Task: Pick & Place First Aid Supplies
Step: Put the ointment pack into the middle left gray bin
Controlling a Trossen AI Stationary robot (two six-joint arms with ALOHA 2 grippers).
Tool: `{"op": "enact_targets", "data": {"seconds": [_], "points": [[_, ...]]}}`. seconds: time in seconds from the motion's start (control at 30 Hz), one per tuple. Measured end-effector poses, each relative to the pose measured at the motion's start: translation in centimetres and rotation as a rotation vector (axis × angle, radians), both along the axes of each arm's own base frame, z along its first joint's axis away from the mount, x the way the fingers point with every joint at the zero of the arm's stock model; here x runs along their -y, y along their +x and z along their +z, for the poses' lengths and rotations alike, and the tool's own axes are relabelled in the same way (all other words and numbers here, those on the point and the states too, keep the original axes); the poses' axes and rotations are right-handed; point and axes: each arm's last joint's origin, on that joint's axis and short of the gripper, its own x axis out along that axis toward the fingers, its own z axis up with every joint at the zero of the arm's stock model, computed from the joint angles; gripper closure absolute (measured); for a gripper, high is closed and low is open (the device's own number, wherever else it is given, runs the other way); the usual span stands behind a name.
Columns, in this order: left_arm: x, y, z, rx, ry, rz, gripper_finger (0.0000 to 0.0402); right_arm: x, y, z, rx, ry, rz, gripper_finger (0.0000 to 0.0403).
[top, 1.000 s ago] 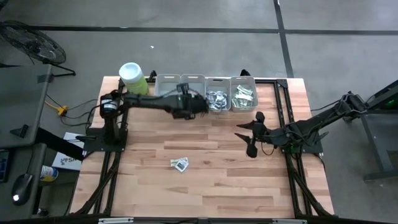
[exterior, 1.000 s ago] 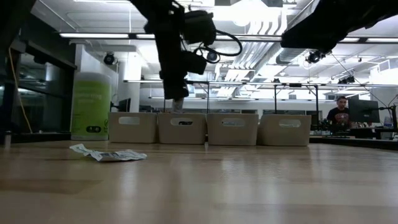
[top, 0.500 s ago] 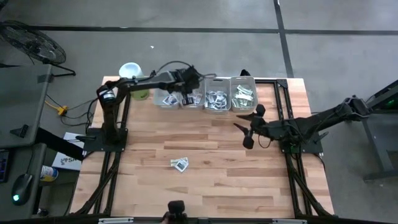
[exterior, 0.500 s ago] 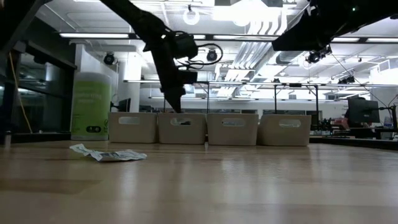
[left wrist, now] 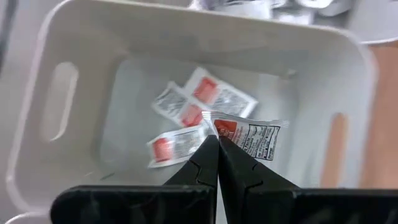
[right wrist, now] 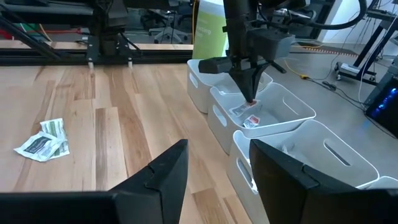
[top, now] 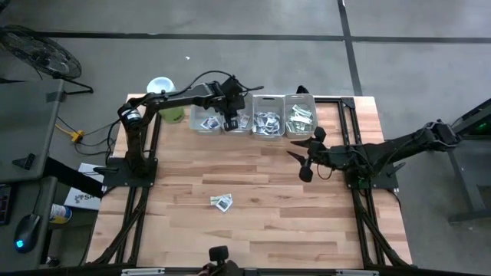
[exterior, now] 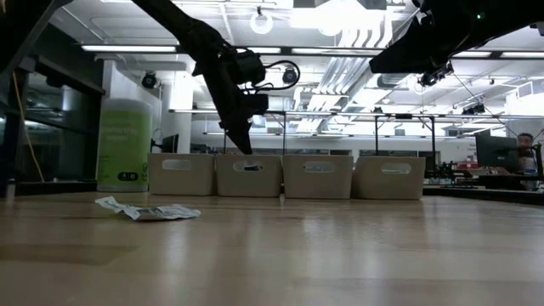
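Note:
My left gripper (left wrist: 217,140) is shut on a white packet with a red print (left wrist: 252,135). It hangs over the second grey bin from the left (top: 238,115) at the table's far edge. That bin (left wrist: 74,74) holds a few more red-and-white packets (left wrist: 186,106). The two bins to its right (top: 268,123) hold more packets, the last one green-and-white strips (top: 301,116). Two loose packets (top: 221,202) lie flat on the wood in the middle of the table. My right gripper (top: 301,159) hovers open over the table's right part, touching nothing. My left gripper pinches the packet by one corner (left wrist: 216,122) between its two fingertips. The fingers slant down from above (right wrist: 249,84). The packet hangs below and beyond the fingertips (right wrist: 250,119), in the bin's open top, above the packets on its floor.
A lime-green canister (top: 163,92) stands at the far left corner beside the row of bins. Bare wood lies around the loose packets (exterior: 149,210) and toward the near edge. A person sits in the room beyond the table.
My left gripper has moved a little with its packet toward the table's far edge, from in front of the bins to over the second bin, turning as it went; it has stayed shut. My right gripper has drifted slightly toward the table's far edge.

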Motion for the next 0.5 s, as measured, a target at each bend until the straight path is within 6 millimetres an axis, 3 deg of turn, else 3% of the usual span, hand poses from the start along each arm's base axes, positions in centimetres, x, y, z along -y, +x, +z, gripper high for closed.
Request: {"op": "enact_targets", "data": {"seconds": [0.3, 0.5], "points": [[0.11, -0.11, -0.09, -0.010, -0.018, 0.004, 0.0396, -0.01, 0.00, -0.02, 0.006, 0.018, -0.003, 0.0237], [0.02, -0.17, -0.09, -0.025, 0.005, 0.033, 0.0358, -0.02, -0.01, -0.05, 0.001, 0.018, 0.000, 0.0237]]}}
